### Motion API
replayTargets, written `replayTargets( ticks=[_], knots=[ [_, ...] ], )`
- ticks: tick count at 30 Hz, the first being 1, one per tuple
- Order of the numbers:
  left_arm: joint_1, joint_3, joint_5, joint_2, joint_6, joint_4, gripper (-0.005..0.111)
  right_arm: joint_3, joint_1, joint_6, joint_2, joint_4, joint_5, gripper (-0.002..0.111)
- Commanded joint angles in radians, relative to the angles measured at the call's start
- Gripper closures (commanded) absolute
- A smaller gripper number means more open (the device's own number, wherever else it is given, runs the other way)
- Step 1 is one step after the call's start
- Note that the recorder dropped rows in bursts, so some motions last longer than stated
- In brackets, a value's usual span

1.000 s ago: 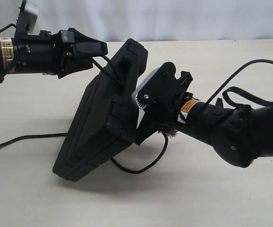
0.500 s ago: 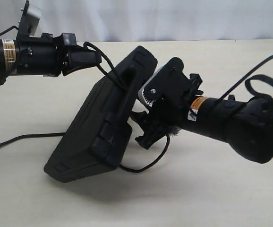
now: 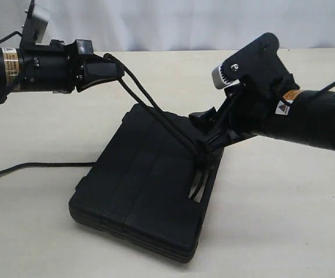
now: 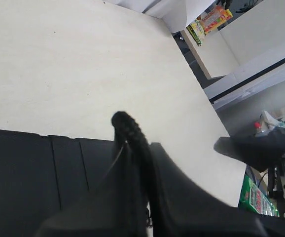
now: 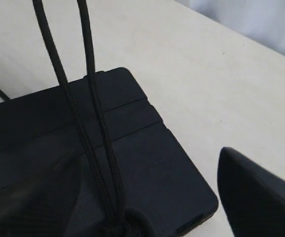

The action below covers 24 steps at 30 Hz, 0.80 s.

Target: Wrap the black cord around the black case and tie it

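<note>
The black case [image 3: 144, 197] lies flat on the table, ribbed lid up, also seen in the right wrist view [image 5: 167, 163]. My left gripper [image 3: 114, 69] is shut on a loop of the black cord [image 3: 150, 104], whose bend sticks out past the fingers [image 4: 127, 126]. Two taut strands [image 5: 90, 123] slant down from it to the case's handle slot [image 3: 197, 186], where they bunch into a knot [image 5: 125, 224]. My right gripper [image 3: 209, 132] hovers at that end of the case, open, a finger [image 5: 253, 197] on each side of the strands.
Another stretch of the cord [image 3: 34, 168] trails across the table from the left edge to the case. The pale tabletop [image 3: 272, 231] extends around the case. A white backdrop [image 3: 185, 23] stands behind the table.
The case has dropped from standing tilted to lying flat on the table. My right gripper rose and moved right. The strands from the left gripper are now drawn straight.
</note>
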<state>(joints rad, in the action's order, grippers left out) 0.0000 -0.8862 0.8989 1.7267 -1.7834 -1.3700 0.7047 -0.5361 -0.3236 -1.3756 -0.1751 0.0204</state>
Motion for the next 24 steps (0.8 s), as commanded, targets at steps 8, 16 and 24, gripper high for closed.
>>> replayTargets(
  ticks=[8, 16, 24],
  knots=[
    [-0.001, -0.005, 0.0, 0.002, 0.177, -0.042, 0.107, 0.297, -0.002, -0.611, -0.24, -0.406, 0.452, 0.041],
    [0.0, -0.005, -0.035, 0.002, 0.305, -0.074, 0.107, 0.295, -0.002, -0.959, -0.325, -0.467, 0.368, 0.041],
    [0.0, -0.005, -0.032, 0.002, 0.376, -0.074, 0.107, 0.295, -0.002, -0.962, -0.38, -0.471, 0.234, 0.041]
  ],
)
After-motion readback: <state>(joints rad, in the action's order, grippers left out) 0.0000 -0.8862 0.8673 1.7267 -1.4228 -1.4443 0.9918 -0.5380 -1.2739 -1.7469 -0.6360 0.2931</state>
